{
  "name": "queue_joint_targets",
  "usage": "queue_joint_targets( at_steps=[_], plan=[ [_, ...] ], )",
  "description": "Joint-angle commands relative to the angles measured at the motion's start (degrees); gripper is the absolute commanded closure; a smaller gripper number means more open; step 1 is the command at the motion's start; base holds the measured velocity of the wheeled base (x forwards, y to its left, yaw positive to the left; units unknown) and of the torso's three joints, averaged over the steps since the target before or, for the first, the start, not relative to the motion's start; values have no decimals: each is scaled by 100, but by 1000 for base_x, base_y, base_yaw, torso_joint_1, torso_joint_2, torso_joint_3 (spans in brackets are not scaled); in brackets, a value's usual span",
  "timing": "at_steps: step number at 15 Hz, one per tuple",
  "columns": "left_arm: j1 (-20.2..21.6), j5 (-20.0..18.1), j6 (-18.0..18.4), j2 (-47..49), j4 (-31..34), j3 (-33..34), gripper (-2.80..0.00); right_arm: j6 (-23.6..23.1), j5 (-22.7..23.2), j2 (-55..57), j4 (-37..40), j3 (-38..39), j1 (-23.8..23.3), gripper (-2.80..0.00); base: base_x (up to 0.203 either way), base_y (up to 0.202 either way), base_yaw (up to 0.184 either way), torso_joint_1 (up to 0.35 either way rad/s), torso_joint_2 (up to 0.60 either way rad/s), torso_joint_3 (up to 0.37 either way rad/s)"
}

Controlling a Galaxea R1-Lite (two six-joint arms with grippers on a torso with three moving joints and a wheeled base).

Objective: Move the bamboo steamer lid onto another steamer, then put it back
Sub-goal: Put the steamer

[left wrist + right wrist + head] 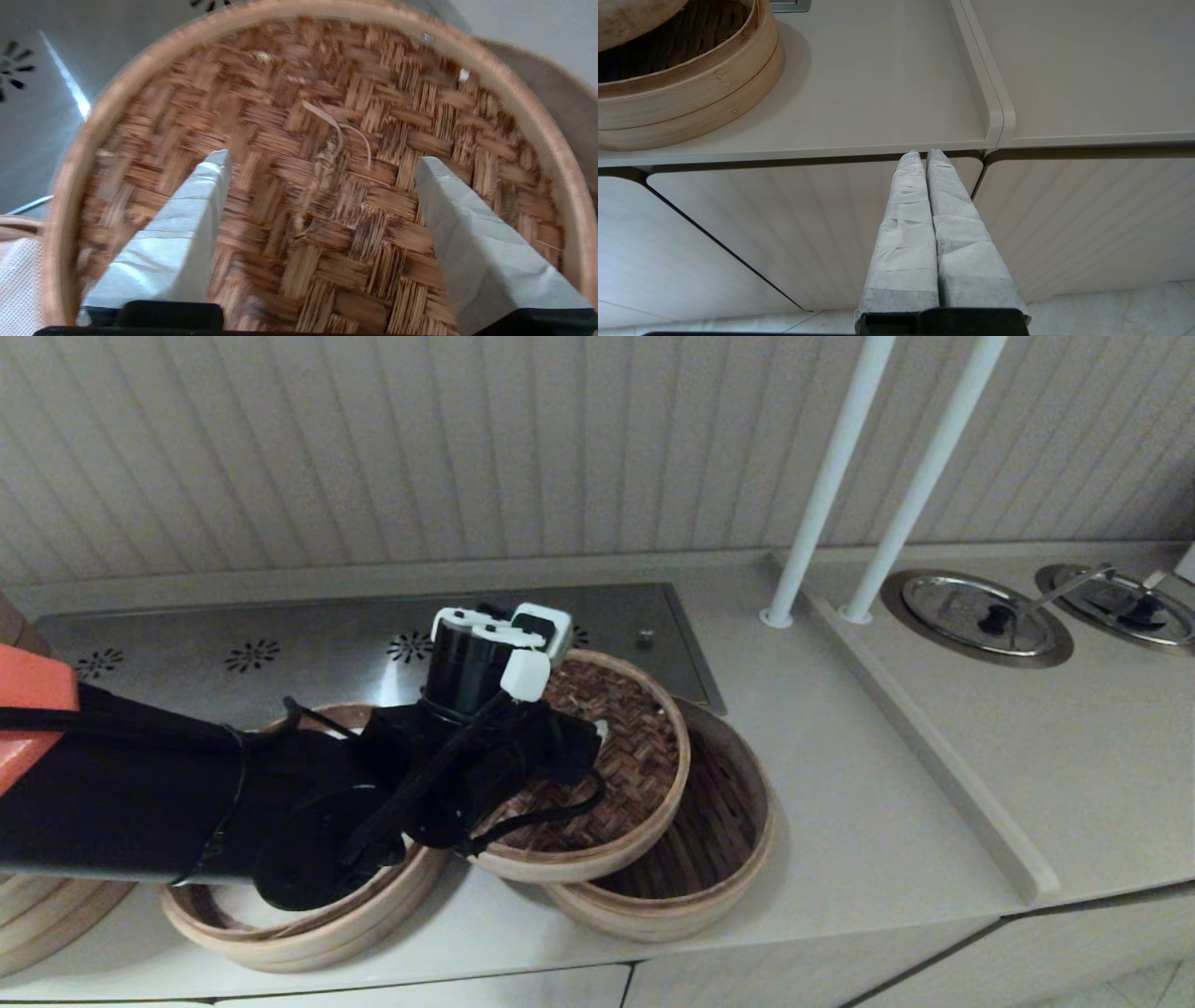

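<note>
Your left gripper (322, 163) hovers wide open over the lid (616, 747), half on the slatted steamer (719, 840); return trip remains.

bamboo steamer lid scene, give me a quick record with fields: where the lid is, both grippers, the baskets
lid: round herringbone-woven bamboo steamer lid, tilted, lying partly over the slatted basket, not seated
target basket: round pale bamboo basket with dark brown slat floor, on the counter, partly uncovered
other basket: bamboo steamer with whitish inside, on the robot's left, uncovered
left gripper: left gripper, open, over the lid's woven top and small loop
right gripper: right gripper, shut, empty, parked off the counter's front edge
</note>
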Motion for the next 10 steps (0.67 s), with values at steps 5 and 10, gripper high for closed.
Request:
queue_joint_targets(
  at_steps=[5,10],
  plan=[
    [5,25,-13,60,-28,87,-280,-1,2,8,3,0,2,0,0,0,0,0,0,0],
    [22,23,-24,101,-33,233,0,2,2,8,3,0,2,0,0,0,0,0,0,0]
  ],
)
